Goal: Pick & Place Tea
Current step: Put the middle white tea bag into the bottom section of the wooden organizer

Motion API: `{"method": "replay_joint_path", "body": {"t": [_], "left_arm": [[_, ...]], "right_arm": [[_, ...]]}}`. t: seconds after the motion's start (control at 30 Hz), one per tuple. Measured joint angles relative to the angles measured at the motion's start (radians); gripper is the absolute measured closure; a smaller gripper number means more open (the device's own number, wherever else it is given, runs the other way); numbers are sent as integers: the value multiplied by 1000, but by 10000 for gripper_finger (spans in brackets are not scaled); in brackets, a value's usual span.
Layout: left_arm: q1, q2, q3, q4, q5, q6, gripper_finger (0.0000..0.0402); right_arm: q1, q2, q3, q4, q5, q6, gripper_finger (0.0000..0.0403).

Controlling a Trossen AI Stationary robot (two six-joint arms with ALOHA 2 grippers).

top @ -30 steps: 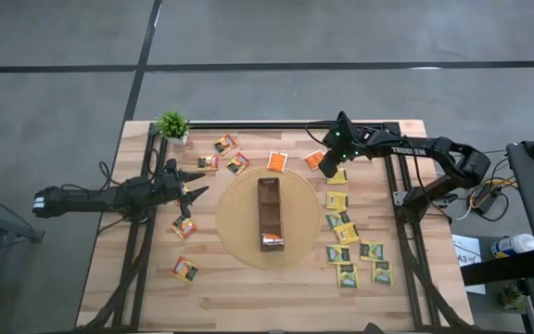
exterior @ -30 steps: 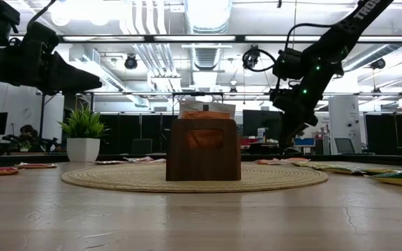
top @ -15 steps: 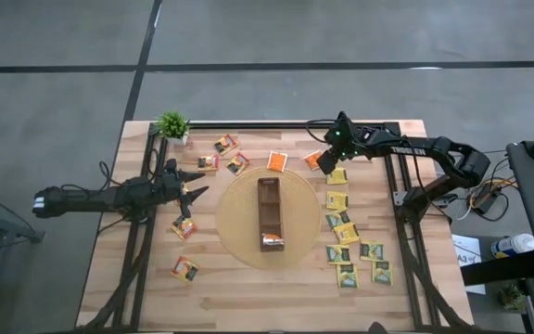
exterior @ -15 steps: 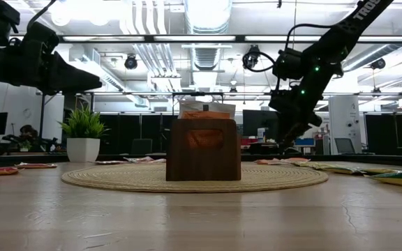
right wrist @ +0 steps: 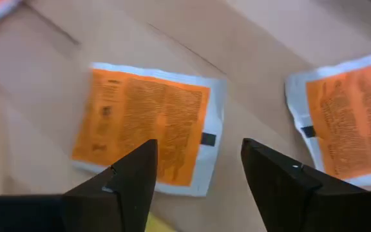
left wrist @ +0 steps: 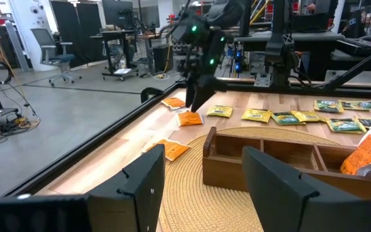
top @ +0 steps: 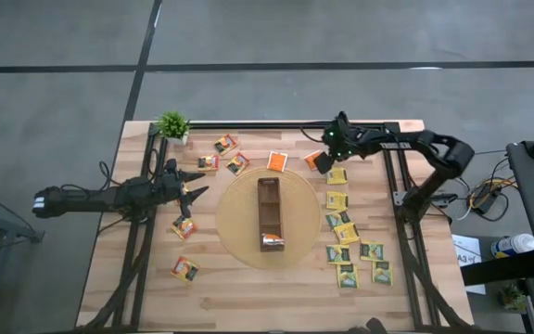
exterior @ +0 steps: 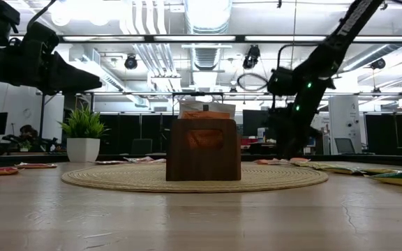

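Note:
Small tea sachets lie flat around a round woven mat. Orange ones lie along the far side. Yellow and green ones run down the right, and a few orange and red ones lie on the left. A long wooden box stands on the mat. My right gripper is open, pointing down just above an orange sachet at the mat's far right. Its fingers touch nothing. My left gripper is open above the table, left of the mat.
A small potted plant stands at the far left corner. A second orange sachet lies close beside the one under my right gripper. The box's near compartment holds sachets. Bare wood shows along the table's near edge.
My right gripper has gone down toward the orange sachet at the mat's far right and shifted slightly toward the table's left, and its arm has folded in closer. No sachet has moved.

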State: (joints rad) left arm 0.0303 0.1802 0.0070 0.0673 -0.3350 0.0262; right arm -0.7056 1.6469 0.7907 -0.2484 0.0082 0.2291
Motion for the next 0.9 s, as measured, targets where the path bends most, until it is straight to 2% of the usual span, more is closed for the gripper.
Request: {"method": "replay_joint_path", "body": {"t": [0.2,0.3,0.43,0.63,0.9], "left_arm": [[0,0,0,0,0,0,199],[0,0,0,0,0,0,199],[-1,0,0,0,0,0,199],[-1,0,0,0,0,0,199],[0,0,0,0,0,0,199]], "right_arm": [[-18,140,80,-59,-2,-38,183],[-17,177,127,-111,17,-71,200],[-17,171,145,-141,36,-72,257],[-17,133,139,-138,49,-92,379],[36,72,133,-165,63,-163,394]]}}
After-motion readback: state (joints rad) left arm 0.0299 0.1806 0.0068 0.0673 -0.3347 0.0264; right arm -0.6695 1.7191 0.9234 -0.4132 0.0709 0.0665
